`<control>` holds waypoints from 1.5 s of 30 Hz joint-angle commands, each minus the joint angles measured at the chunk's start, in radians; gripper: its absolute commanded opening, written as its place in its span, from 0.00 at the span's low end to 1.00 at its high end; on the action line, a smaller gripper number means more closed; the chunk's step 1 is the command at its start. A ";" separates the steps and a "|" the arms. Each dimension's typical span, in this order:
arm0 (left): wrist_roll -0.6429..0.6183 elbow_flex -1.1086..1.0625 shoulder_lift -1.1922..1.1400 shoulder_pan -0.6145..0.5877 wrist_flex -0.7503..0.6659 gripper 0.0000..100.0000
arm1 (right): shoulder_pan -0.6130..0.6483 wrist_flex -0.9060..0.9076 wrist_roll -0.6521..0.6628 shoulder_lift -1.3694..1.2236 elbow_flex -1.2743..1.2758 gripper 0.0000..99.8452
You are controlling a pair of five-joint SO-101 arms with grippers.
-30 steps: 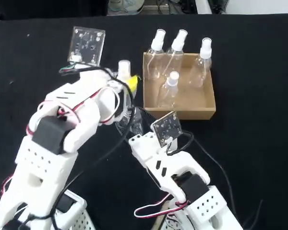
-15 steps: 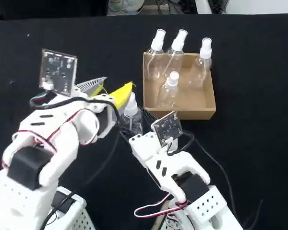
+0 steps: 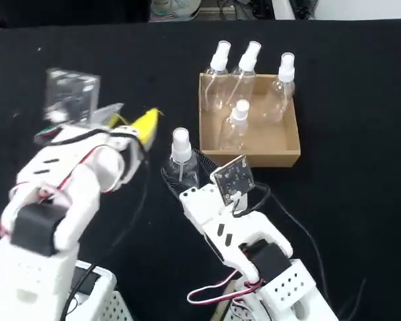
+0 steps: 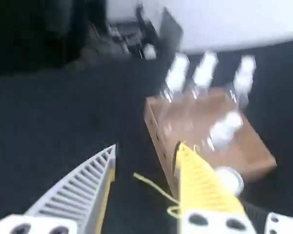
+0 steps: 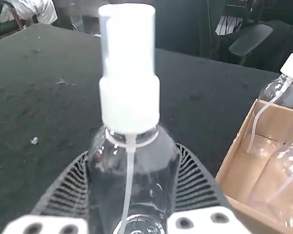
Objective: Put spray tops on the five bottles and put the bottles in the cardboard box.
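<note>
**Colours and surface patterns at the two-arm bench.**
Clear bottle (image 5: 146, 170) with white spray top (image 5: 128, 68); tan cardboard box (image 3: 281, 159); black table (image 3: 361, 100). Left gripper (image 4: 145, 148): one yellow finger (image 4: 200, 185), one grey, both ribbed. Right gripper (image 5: 132, 153): black ribbed fingers (image 5: 68, 190).

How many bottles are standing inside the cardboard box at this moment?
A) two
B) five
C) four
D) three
C: four bottles with spray tops stand in the cardboard box, while the fifth bottle is outside it, held above the table by the right gripper.
</note>
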State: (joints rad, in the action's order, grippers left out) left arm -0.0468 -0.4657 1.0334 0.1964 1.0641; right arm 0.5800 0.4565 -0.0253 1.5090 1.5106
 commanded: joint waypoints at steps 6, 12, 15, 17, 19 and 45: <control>0.012 -0.285 0.101 -0.289 -0.129 0.19 | -0.356 0.221 0.002 0.022 -0.291 0.01; -0.026 -0.720 0.114 -0.305 -0.520 0.19 | -0.684 0.189 0.006 0.021 -0.360 0.01; -0.095 -0.822 0.114 -0.308 -0.649 0.19 | -0.760 0.155 0.064 0.019 -0.360 0.01; -0.132 -0.866 0.114 -0.308 -0.704 0.19 | -0.773 0.066 0.086 0.005 -0.317 0.01; -0.155 -0.897 0.114 -0.308 -0.740 0.19 | -0.773 -0.046 0.086 -0.038 -0.263 0.01; -0.158 -1.021 0.104 -0.302 -0.856 0.19 | -0.770 -0.766 0.084 -0.888 -0.202 0.01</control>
State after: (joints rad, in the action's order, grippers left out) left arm -0.1941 -1.4968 1.1316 -0.1013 0.2248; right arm -0.1780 -0.2846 0.0529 0.6437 1.3495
